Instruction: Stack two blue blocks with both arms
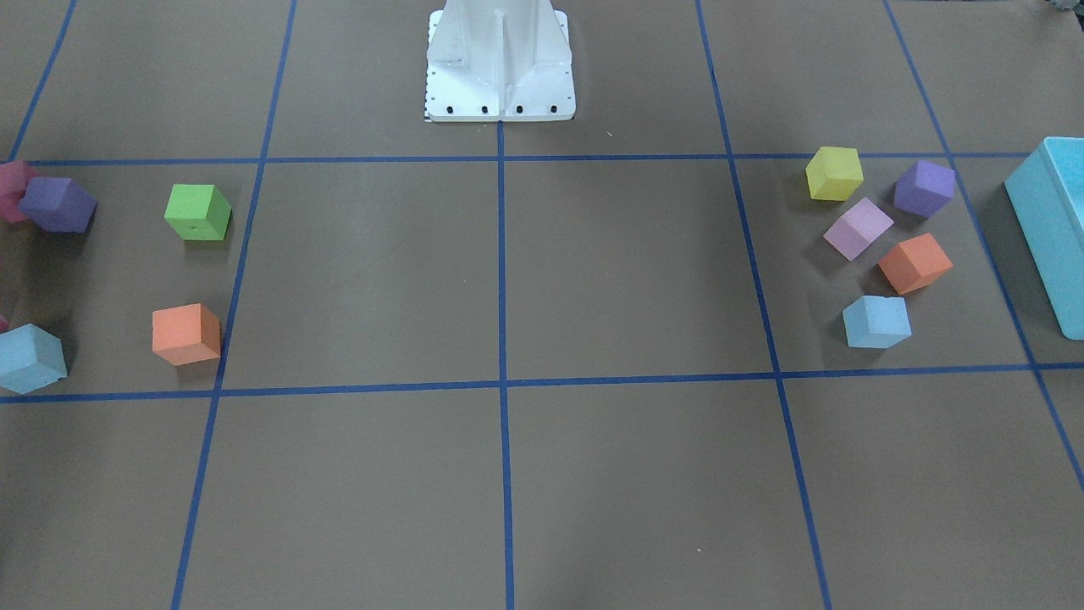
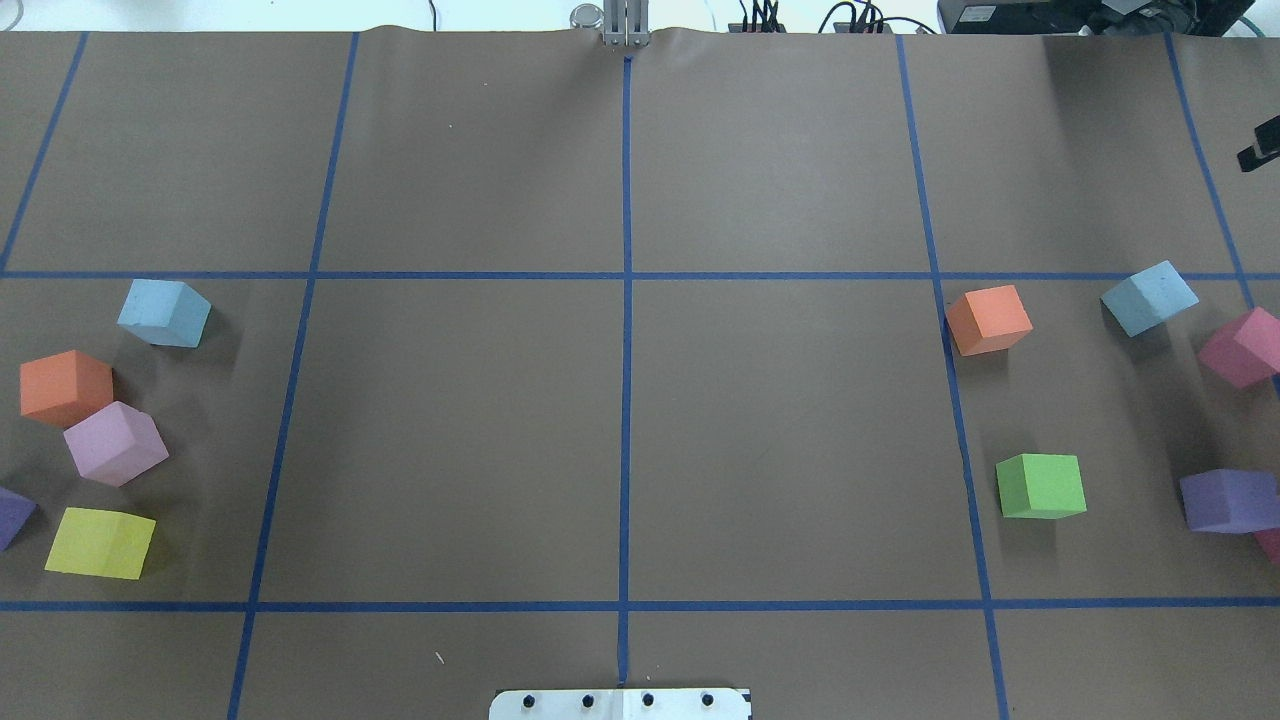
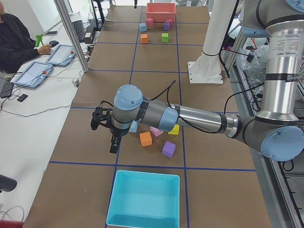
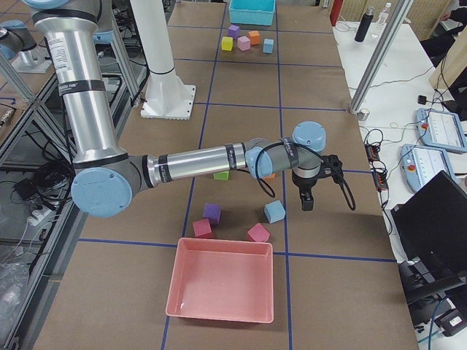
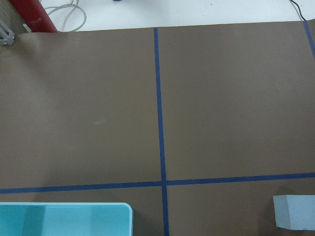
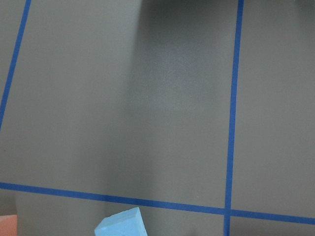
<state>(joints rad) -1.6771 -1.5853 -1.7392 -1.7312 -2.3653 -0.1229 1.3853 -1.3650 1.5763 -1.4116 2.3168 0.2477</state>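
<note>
- Grippers first: both show only in the side cameras, small and dark, and their jaws are wide open.
- My left gripper (image 3: 114, 146) points down from the wrist of my left arm (image 3: 199, 118). My right gripper (image 4: 307, 203) also points down. I see neither one touching a block, though their height over the table (image 2: 780, 420) is hard to judge.
- My left blue block (image 2: 163, 312) rests on the table on my left side, at the far edge of a cluster and just beyond an orange block (image 2: 65, 387).
- From the left side camera, my own wrist hides most of that block.
- My left wrist camera catches only a pale piece of it, cut off at the lower right corner, plus a clipped corner of the turquoise box (image 5: 64, 219).
- My right blue block (image 2: 1149, 297) rests on the table on my right side, near a pink block (image 2: 1245, 345) that the overhead view's edge cuts off.
- My right wrist camera shows just the top tip of that block at the bottom edge. The front camera also clips it.
- Both blue blocks sit well apart at opposite ends of the table, and neither is on the other.
- One small black shape (image 2: 1258, 148) pokes in at the overhead view's right edge (I can't make out what it is).
</note>
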